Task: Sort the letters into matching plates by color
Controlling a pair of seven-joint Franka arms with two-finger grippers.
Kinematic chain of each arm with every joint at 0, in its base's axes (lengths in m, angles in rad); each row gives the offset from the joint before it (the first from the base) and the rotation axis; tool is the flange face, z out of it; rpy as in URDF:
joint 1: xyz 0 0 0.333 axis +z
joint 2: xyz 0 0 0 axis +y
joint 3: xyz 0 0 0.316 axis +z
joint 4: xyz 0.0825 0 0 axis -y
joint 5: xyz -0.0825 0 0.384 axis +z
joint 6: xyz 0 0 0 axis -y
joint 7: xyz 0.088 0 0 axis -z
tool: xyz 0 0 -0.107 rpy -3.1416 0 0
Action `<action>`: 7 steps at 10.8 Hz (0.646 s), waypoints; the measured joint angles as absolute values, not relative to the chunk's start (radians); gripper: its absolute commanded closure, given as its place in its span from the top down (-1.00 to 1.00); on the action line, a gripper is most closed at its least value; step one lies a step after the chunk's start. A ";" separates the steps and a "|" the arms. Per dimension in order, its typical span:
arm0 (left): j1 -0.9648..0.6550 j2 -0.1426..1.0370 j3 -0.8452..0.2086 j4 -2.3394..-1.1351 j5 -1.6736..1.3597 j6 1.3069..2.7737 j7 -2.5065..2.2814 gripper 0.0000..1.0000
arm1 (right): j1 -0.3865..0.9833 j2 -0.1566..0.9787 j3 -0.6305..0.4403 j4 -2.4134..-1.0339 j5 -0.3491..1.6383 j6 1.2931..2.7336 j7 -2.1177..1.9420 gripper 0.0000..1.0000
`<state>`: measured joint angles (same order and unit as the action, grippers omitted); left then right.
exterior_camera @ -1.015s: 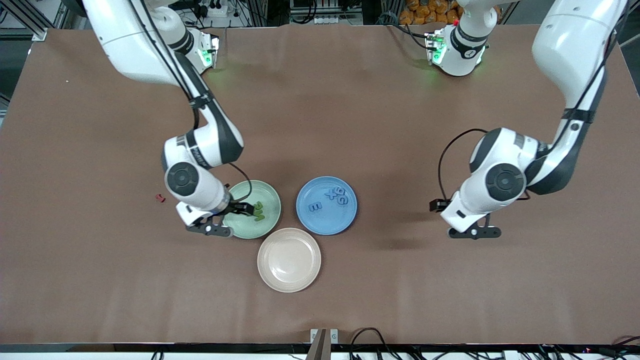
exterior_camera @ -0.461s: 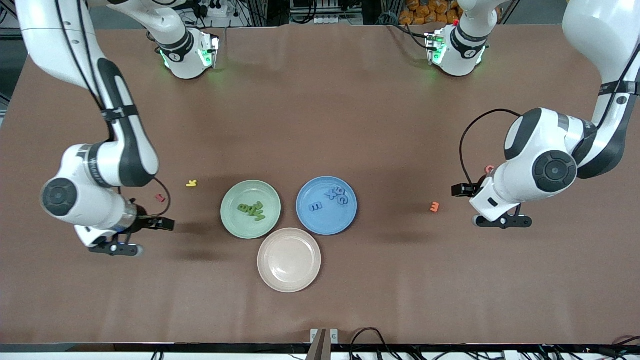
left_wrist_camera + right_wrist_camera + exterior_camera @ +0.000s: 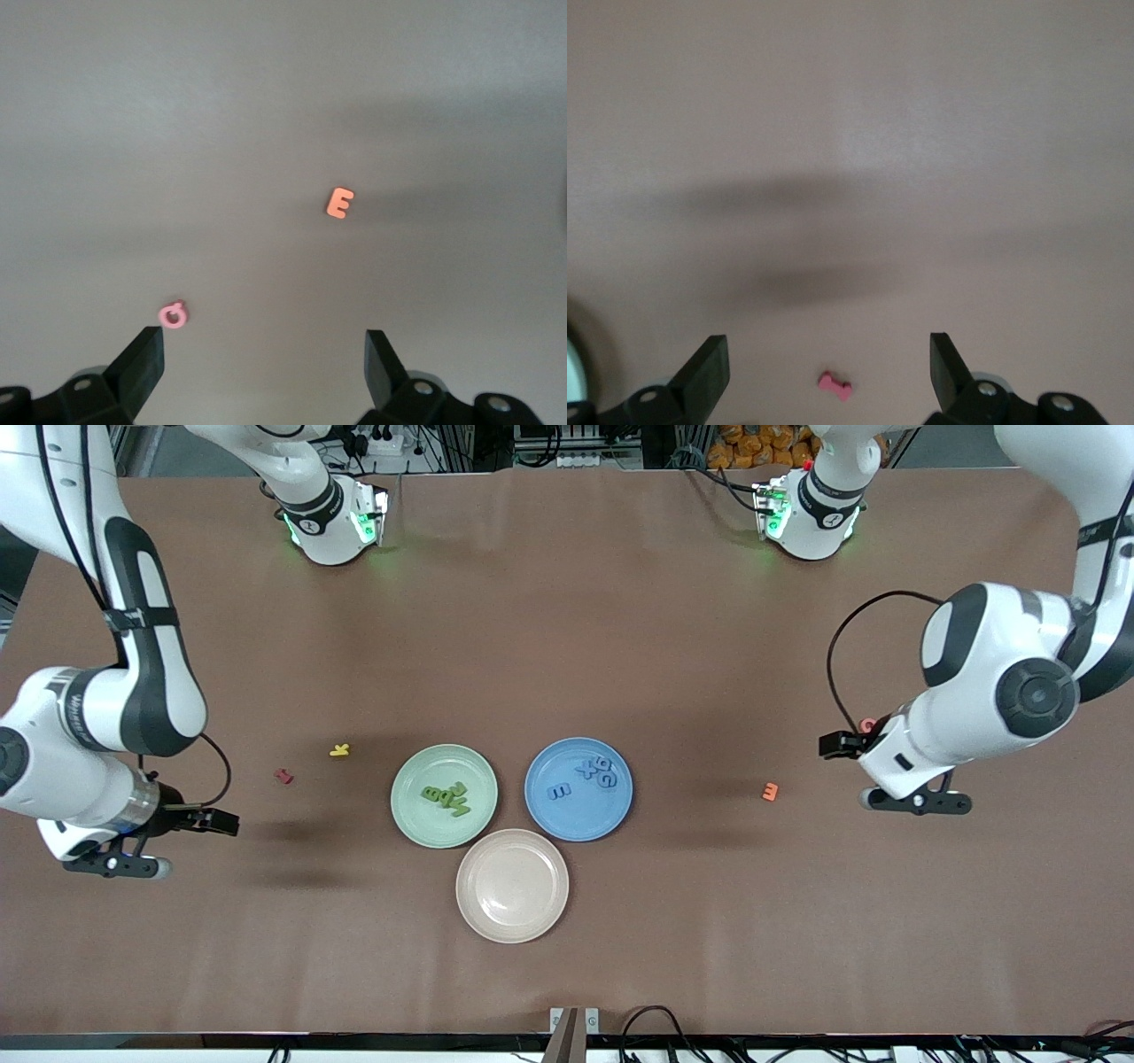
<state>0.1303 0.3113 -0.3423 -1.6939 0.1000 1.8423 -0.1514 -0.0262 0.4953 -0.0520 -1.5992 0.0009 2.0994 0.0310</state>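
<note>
Over bare table, right pincer (image 3: 124, 850) and left pincer (image 3: 917, 793) have withdrawn outward, both apart, empty.

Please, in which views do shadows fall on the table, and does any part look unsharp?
Front view: soft arm shadows lie on the table beside the green plate and the blue plate. Left wrist view: a faint band passes the orange letter E. Right wrist view: two dark smears, with the red piece slightly soft.
</note>
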 measured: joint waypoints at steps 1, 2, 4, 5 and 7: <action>0.109 0.271 -0.305 -1.704 0.085 1.838 -0.131 1.00 | -0.028 0.465 -0.052 -1.593 -0.003 2.057 0.031 1.00; 0.094 0.232 -0.280 -1.709 0.074 1.829 -0.125 1.00 | -0.028 0.426 -0.054 -1.582 -0.010 1.996 0.031 1.00; 0.046 0.162 -0.214 -1.710 0.018 1.824 -0.124 1.00 | -0.029 0.348 -0.061 -1.550 -0.024 1.857 0.031 1.00; 0.022 0.123 -0.175 -1.708 -0.011 1.824 -0.124 1.00 | -0.029 0.311 -0.062 -1.528 -0.036 1.775 0.031 1.00; 0.003 0.052 -0.133 -1.699 -0.030 1.824 -0.123 1.00 | -0.029 0.235 -0.061 -1.497 -0.047 1.647 0.031 1.00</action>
